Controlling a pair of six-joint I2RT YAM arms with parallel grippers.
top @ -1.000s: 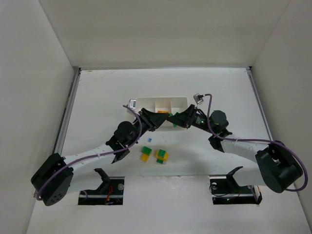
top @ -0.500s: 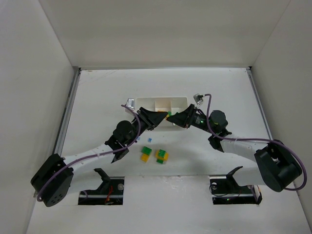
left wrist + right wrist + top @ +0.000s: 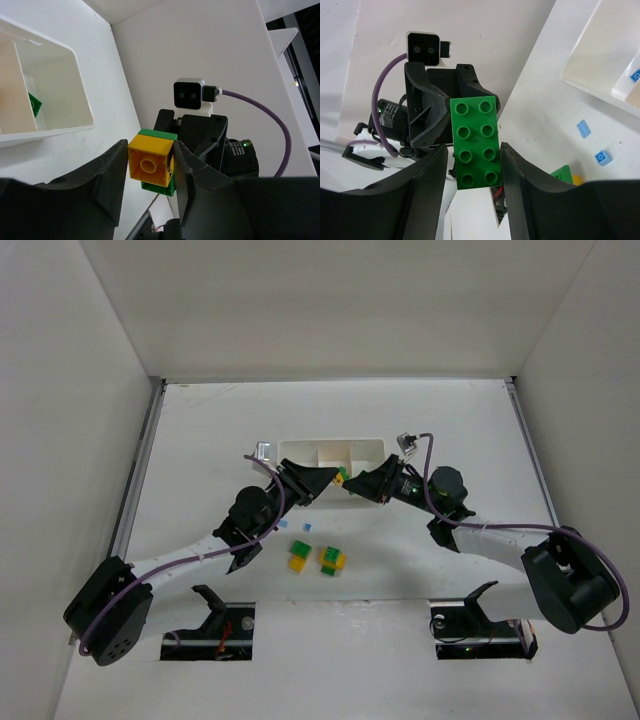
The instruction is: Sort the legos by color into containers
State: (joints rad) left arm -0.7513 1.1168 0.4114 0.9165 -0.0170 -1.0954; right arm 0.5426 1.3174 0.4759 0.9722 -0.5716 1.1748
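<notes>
A stacked pair, a yellow brick (image 3: 150, 161) on a green eight-stud brick (image 3: 474, 142), hangs in the air just in front of the white tray (image 3: 372, 446). My left gripper (image 3: 328, 480) is shut on the yellow brick, seen in its wrist view (image 3: 150, 165). My right gripper (image 3: 352, 483) is closing on the green brick, seen in its wrist view (image 3: 472, 160). The two bricks are still joined (image 3: 340, 477). One tray compartment holds a green brick (image 3: 34, 103). Another holds a light blue brick (image 3: 636, 75).
On the table in front of the arms lie two green-and-yellow stacks (image 3: 298, 556) (image 3: 331, 560) and two tiny blue bricks (image 3: 283, 526) (image 3: 306, 526). White walls enclose the table on three sides.
My left gripper has shifted slightly left with the stacked pair held in it. The loose bricks have not moved.
</notes>
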